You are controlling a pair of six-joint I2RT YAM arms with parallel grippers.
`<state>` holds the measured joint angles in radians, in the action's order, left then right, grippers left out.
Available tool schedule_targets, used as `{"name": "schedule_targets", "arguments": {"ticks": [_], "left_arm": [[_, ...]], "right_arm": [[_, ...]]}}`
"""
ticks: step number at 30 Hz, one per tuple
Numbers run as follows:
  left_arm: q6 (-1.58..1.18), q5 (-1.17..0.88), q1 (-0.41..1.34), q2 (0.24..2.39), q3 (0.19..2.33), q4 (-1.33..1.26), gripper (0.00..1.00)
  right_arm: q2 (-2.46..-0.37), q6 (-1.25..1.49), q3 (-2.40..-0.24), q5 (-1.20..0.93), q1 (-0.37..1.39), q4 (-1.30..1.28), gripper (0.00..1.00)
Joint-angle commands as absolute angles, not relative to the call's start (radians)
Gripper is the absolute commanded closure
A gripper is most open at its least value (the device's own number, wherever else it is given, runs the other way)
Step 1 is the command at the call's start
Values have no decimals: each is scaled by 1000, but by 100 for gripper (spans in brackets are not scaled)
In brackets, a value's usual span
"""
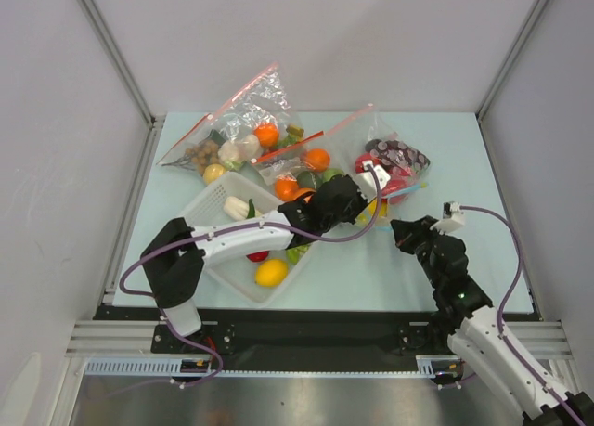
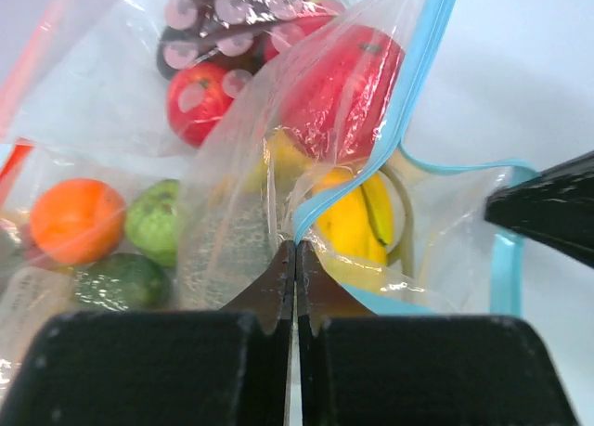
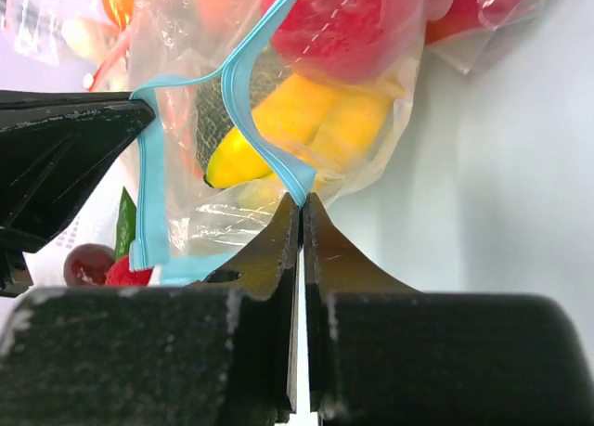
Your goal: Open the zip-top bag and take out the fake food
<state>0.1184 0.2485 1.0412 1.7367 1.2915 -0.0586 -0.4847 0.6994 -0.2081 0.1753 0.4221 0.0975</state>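
Pale blue-green was the table (image 1: 483,166) in the top view. Right of its middle lay the clear, crinkly zip-top bag with a light blue zip strip (image 1: 397,187), and the fake food was inside it. The left tool (image 1: 367,203) reached over a white plastic basket (image 1: 223,203) to the near edge of the bag. The right tool (image 1: 399,229) met the same edge from the right side. The two tools were just beside each other. Two clear bags with red zip strips (image 1: 237,120) lay farther back on the table, and a yellow toy lemon (image 1: 271,273) was in the basket.

In the left wrist view, the left tool was clenched, with its two fingers (image 2: 274,287) pressed together on one wall of the zip-top bag at the blue strip. The mouth of the bag stood partly open. Inside were a yellow plastic banana (image 2: 348,226), a round red fruit (image 2: 339,92) and a grey-green netted melon (image 2: 227,250), which was just behind the fingertips. At the right edge the dark tip of the right tool came in. On the left, an orange toy fruit (image 2: 74,217) and a green one (image 2: 153,222) lay in another bag.

In the right wrist view, the right tool was also clenched and pinched the other blue strip of the bag between its fingertips. The banana and the red fruit were in the bag above this grip. The left tool held the opposite strip at the left, so the two strips were apart.
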Motion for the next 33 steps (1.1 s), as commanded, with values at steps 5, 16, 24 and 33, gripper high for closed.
{"name": "schedule_targets", "arguments": {"ticks": [5, 16, 24, 33], "left_arm": [[184, 351, 1035, 1658, 1425, -40, 100], [149, 471, 1037, 1556, 1378, -14, 100], [202, 256, 1103, 1577, 1374, -8, 98], [179, 173, 1092, 1640, 1494, 63, 40]], "right_arm": [[-423, 605, -437, 330, 419, -161, 100], [-390, 522, -577, 391, 419, -258, 100], [-452, 514, -509, 204, 420, -178, 100], [-456, 489, -492, 89, 422, -161, 100]]}}
